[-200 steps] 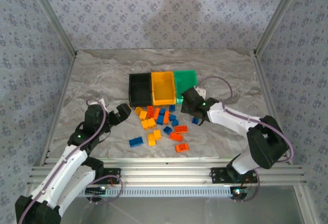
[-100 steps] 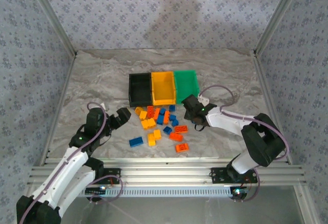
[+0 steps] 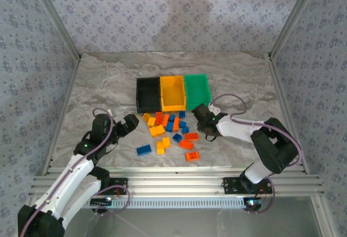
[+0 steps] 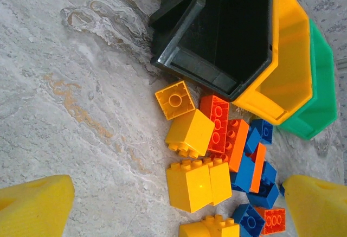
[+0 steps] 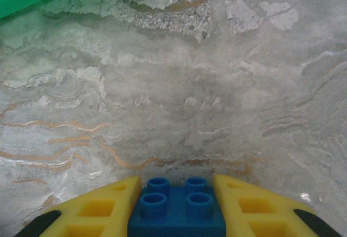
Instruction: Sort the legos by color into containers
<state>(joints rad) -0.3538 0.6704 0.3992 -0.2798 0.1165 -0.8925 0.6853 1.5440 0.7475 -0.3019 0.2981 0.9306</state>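
Three joined containers (image 3: 172,93), black, yellow-orange and green, are standing on the surface (image 3: 108,90), long axes running front to back, with legos (image 3: 168,131) lying scattered just before them.
Left wrist: left claw (image 4: 174,204) is gaping wide above the legos.
Right wrist: right claw (image 5: 176,210) is pinching one blue lego (image 5: 176,219), studs facing the camera.

Top view: bare table (image 3: 103,85) lies open left of and behind the bins (image 3: 172,92); I can pass freely there. The three bins are joined, leaving no lane between them. The brick pile (image 3: 168,131) blocks the ground before the black and yellow bins, reaching close up to their near walls. The left gripper (image 3: 130,124) stands just left of the pile. The right gripper (image 3: 207,129) stands just right of it, its arm barring the table to its right. Right wrist view: a blue brick (image 5: 176,210) fills the gap between my fingers; ahead, bare table runs to the green bin.
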